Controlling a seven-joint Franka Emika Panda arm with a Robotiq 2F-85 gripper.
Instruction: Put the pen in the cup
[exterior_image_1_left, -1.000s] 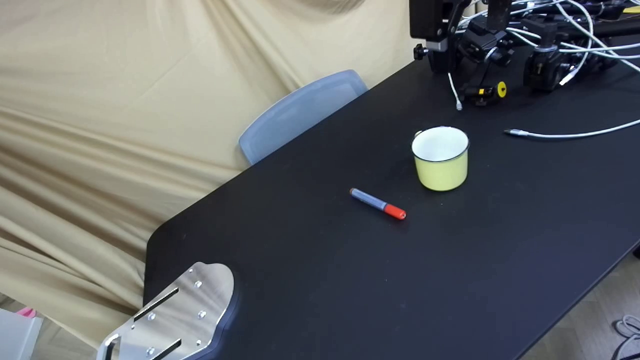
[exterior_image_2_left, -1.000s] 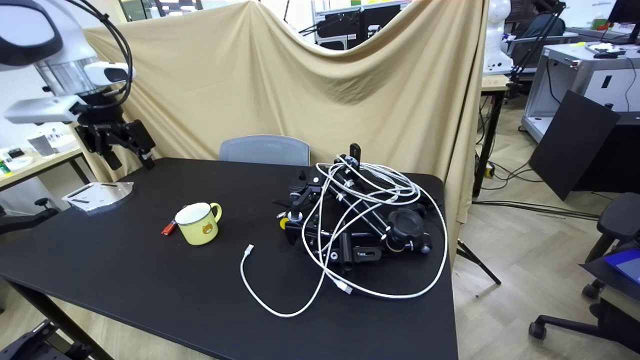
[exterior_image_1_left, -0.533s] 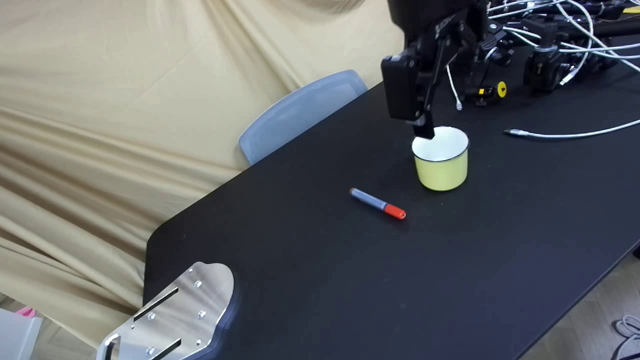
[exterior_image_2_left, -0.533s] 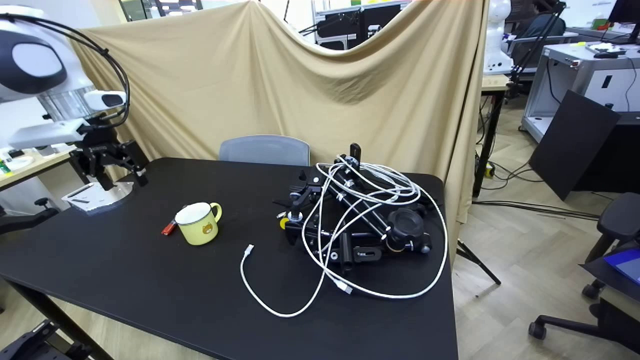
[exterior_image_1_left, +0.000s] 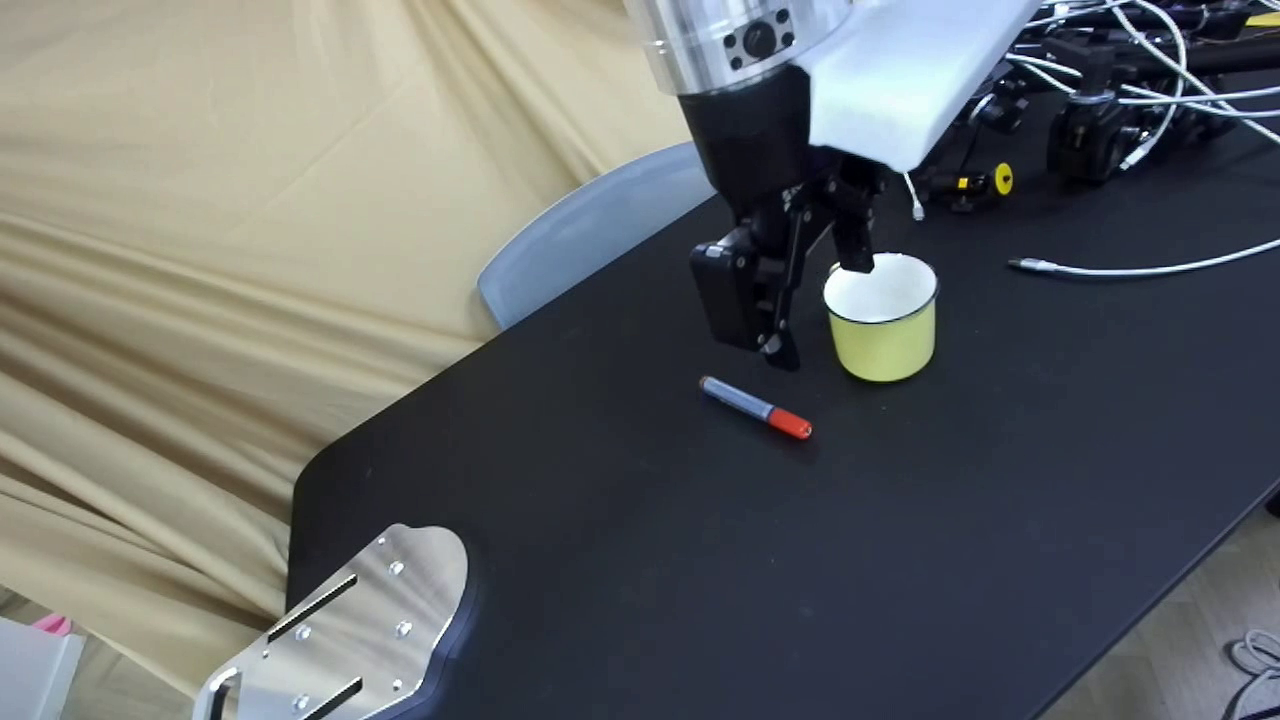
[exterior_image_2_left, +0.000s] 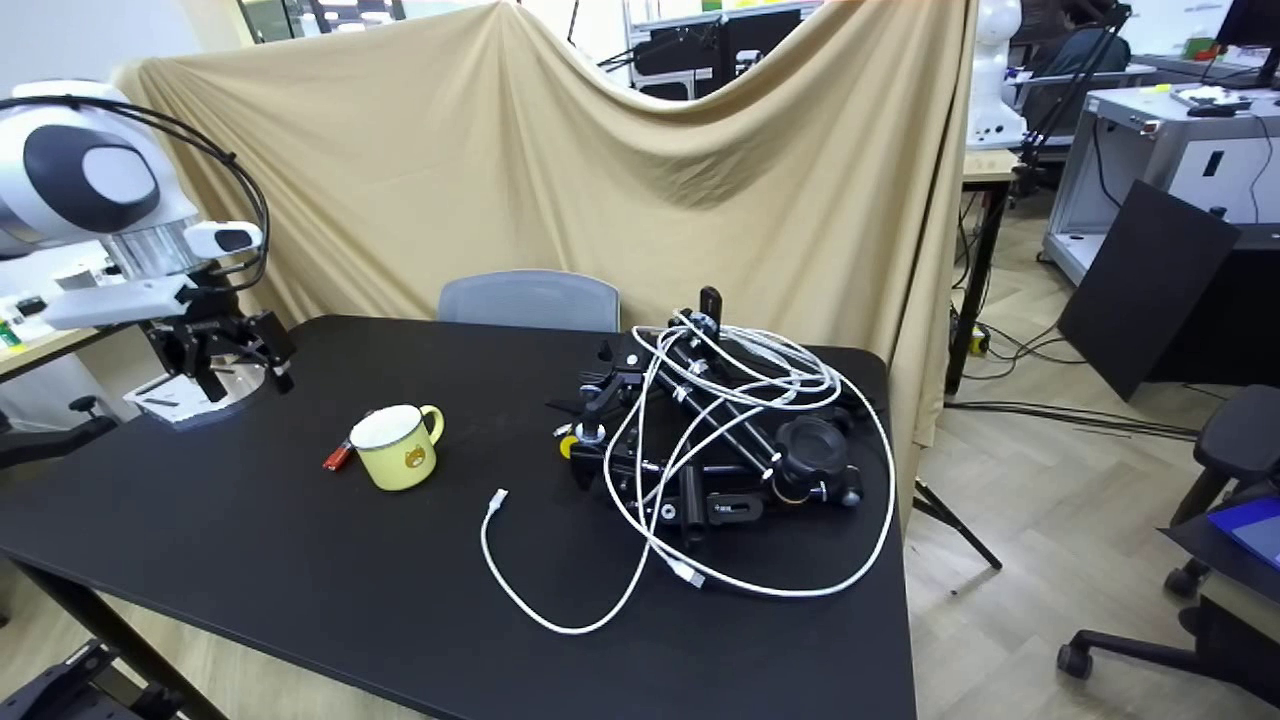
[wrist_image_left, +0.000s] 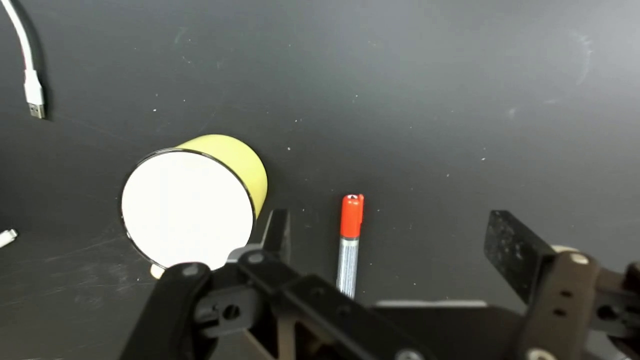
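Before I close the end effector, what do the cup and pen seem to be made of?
Cup: probably enamelled metal, smooth outside; the thin dark edging around its white mouth suggests it, though glazed ceramic is possible.
Pen: the cap, smooth and solid red, looks like moulded plastic. The barrel seems printed, silvery in the wrist view; plastic or metal stays open.
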